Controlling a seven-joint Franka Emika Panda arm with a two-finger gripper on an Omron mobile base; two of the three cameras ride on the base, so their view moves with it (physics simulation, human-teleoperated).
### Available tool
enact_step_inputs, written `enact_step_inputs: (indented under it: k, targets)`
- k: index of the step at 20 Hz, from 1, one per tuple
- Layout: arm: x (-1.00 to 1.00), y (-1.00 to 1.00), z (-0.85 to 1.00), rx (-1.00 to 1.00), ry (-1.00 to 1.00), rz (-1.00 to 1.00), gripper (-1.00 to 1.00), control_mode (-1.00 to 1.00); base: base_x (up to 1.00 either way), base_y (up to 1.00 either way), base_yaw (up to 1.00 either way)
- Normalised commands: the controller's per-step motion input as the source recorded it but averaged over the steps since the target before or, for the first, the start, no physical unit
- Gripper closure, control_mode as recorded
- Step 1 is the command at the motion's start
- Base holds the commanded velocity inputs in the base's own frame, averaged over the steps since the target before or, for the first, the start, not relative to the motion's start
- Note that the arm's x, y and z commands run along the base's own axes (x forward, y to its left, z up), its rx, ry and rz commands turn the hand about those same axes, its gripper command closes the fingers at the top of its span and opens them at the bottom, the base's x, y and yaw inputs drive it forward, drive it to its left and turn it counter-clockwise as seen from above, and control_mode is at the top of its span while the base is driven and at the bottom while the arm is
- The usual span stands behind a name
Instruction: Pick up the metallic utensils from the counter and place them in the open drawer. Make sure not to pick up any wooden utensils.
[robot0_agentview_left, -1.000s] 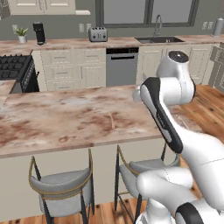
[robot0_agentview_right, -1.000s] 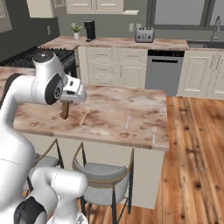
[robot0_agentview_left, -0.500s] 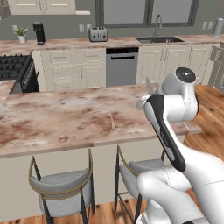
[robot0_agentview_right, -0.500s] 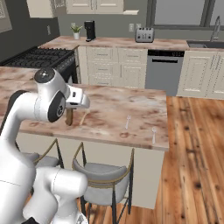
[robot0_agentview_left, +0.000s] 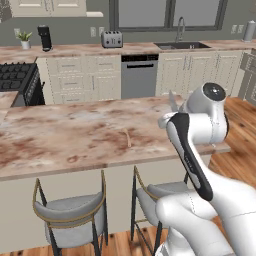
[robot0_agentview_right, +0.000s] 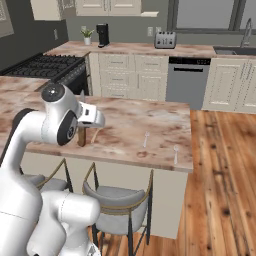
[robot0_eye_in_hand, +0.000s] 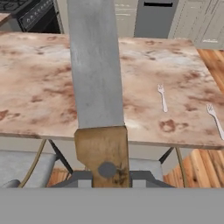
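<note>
Two fingers of the gripper (robot0_eye_in_hand: 104, 175) clamped the brown handle of the knife (robot0_eye_in_hand: 96, 78), held above the counter (robot0_eye_in_hand: 39, 83). Nearby on the stone lay two pale forks (robot0_eye_in_hand: 162, 97), well apart.

The floor (robot0_agentview_right: 225, 165) is made of shiny orange-brown wood boards. Two stools (robot0_agentview_left: 70, 215) with grey seats and thin dark legs stand side by side. Along the far wall (robot0_agentview_left: 100, 25) runs a row of cream cabinets (robot0_agentview_right: 117, 75) with a brown-speckled top. A silver toaster (robot0_agentview_right: 165, 39) sits up there, and so do a black coffee maker (robot0_agentview_right: 102, 35) and a small green plant (robot0_agentview_right: 87, 36) — all near each other. A grey dishwasher (robot0_agentview_left: 139, 75) is set between the cabinets. A black stove (robot0_agentview_left: 17, 80) stands at one end. A sink tap (robot0_agentview_left: 179, 30) curves up under a big dark window (robot0_agentview_left: 167, 12).
</note>
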Motion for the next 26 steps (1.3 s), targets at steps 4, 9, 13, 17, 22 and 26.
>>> enact_step_inputs:
  k: [4,9,13,17,22,26]
  targets:
    - [0.0,-0.1,0.0,0.0,0.0,0.0,1.0,-1.0,0.0,0.0,0.0]
    - [0.0,-0.13,0.0,0.0,0.0,0.0,1.0,-1.0,0.0,0.0,0.0]
    - [0.0,-0.1,0.0,0.0,0.0,0.0,1.0,-1.0,0.0,0.0,0.0]
    - [0.0,0.0,0.0,0.0,0.0,0.0,1.0,-1.0,0.0,0.0,0.0]
    - [0.0,0.0,0.0,0.0,0.0,0.0,1.0,-1.0,0.0,0.0,0.0]
    - [0.0,0.0,0.0,0.0,0.0,0.0,1.0,1.0,0.0,0.0,0.0]
